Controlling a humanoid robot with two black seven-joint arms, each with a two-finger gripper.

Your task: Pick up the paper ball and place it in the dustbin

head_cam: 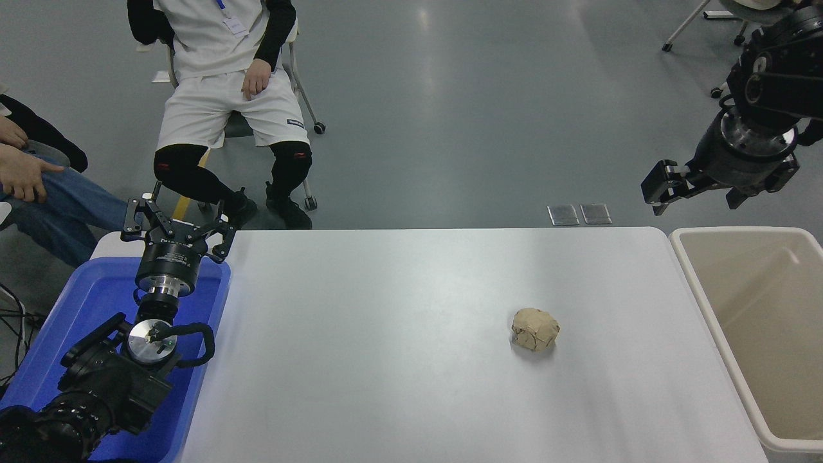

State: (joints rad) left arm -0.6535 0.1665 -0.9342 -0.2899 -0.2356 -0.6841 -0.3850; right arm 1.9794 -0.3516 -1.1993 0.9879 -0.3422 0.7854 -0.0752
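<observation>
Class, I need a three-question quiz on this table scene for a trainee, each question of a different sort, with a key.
1. True or false: the paper ball lies inside the dustbin.
2. Which tool is above the blue tray: A the left tool, B the right tool?
3. Fill in: the ball rests on the white ____.

Key: 1 false, it is on the table; 2 A; 3 table.

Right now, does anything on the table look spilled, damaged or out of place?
Only the paper ball, lying loose on the white table instead of in the dustbin beside it. Nothing looks spilled or broken.
</observation>
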